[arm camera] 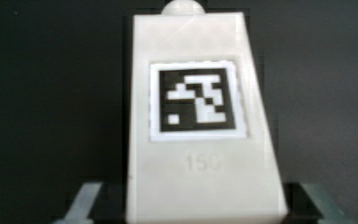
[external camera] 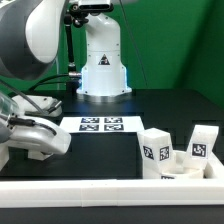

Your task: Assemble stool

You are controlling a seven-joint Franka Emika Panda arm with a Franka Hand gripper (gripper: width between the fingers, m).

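In the wrist view a white block leg (arm camera: 197, 110) with a black-and-white marker tag fills the picture and lies on the black table. My gripper (arm camera: 194, 206) straddles its wide end, closed on it. Each of the fingers (arm camera: 91, 200) rests against the leg's sides. In the exterior view my gripper (external camera: 45, 140) is low at the exterior view's left, and the arm hides that leg. Two more upright legs (external camera: 155, 150) (external camera: 200, 143) stand at the right. The round seat is in view between them.
The marker board (external camera: 100, 124) lies flat in the middle of the table. The robot base (external camera: 103, 65) stands behind it. A long white rim bar (external camera: 110, 190) runs along the front edge. The round seat lies between the two upright legs.
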